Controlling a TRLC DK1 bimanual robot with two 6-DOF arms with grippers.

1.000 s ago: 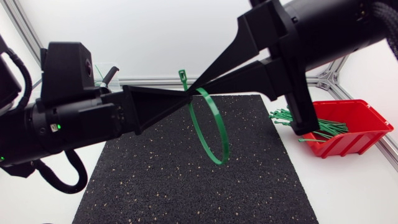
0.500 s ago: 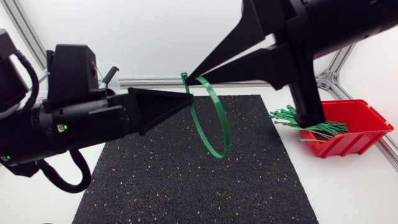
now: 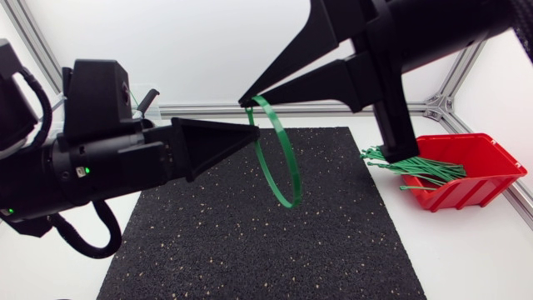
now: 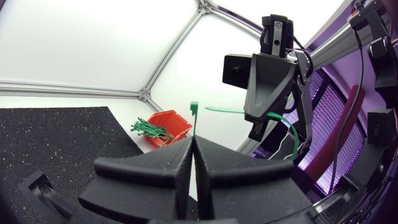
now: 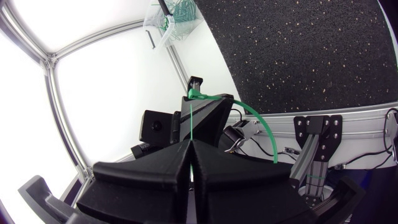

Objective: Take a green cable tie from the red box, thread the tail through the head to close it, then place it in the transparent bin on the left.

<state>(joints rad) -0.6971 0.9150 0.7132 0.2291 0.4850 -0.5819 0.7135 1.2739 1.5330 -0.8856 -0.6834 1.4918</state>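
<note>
A green cable tie (image 3: 291, 202) hangs as a loop above the black mat (image 3: 250, 242), held between both grippers. My left gripper (image 3: 252, 131) is shut on the tie just below its square head (image 4: 194, 107), which sticks up past the fingertips. My right gripper (image 3: 243, 102) sits just above, shut on the thin tail, whose free tip sticks out of its fingers towards the head (image 5: 193, 94). The red box (image 3: 483, 158) with several green ties (image 3: 408, 167) stands at the right. The transparent bin (image 5: 171, 25) stands at the far left, mostly hidden behind my left arm in the head view.
The black mat covers the middle of the white table. An aluminium frame rail (image 3: 333, 108) runs along the back edge. The red box sits off the mat's right edge, its ties spilling over the rim towards the mat.
My right gripper has risen and drawn back up and left with the tail, and the loop has lifted with it. The left gripper shifted slightly early on, then held still.
</note>
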